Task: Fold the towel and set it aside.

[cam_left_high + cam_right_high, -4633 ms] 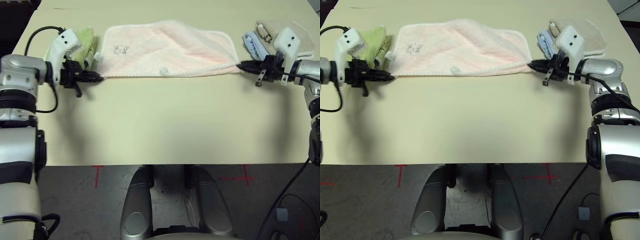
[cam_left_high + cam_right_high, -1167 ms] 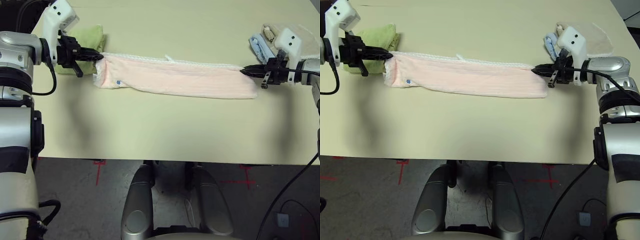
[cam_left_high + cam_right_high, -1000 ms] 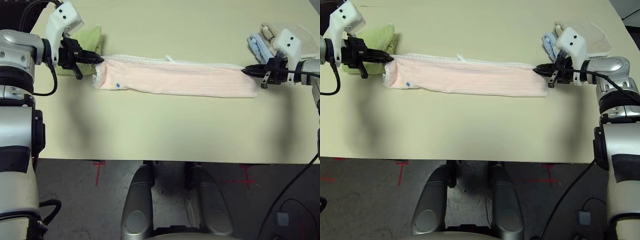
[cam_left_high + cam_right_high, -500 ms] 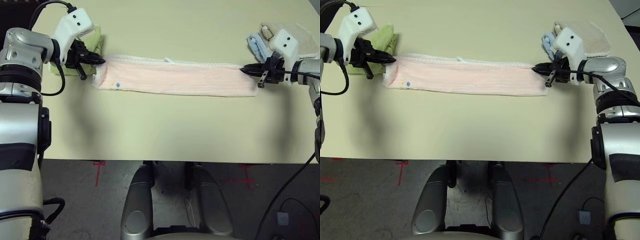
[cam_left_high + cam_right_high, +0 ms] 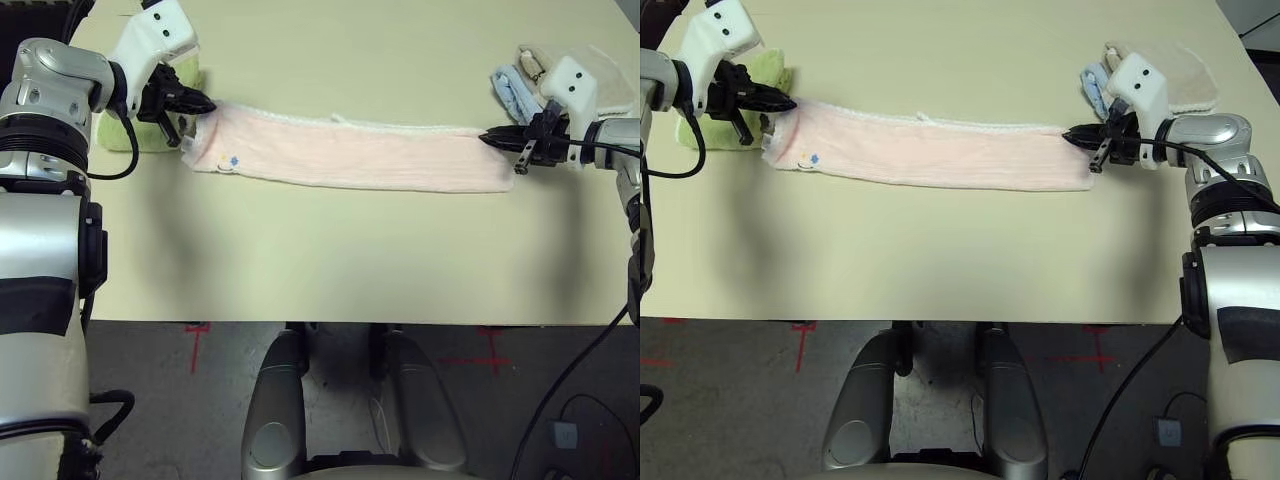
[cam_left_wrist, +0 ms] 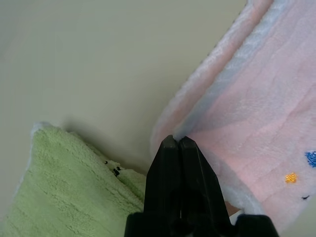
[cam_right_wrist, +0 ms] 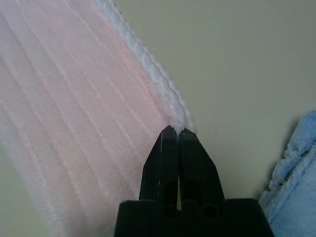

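Beside towel (image 5: 350,160): green towel (image 5: 130,130).

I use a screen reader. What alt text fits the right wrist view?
The right end effector, shut, pinches the white trimmed corner of the pale pink towel lying on the beige table. A light-blue towel lies beside it.
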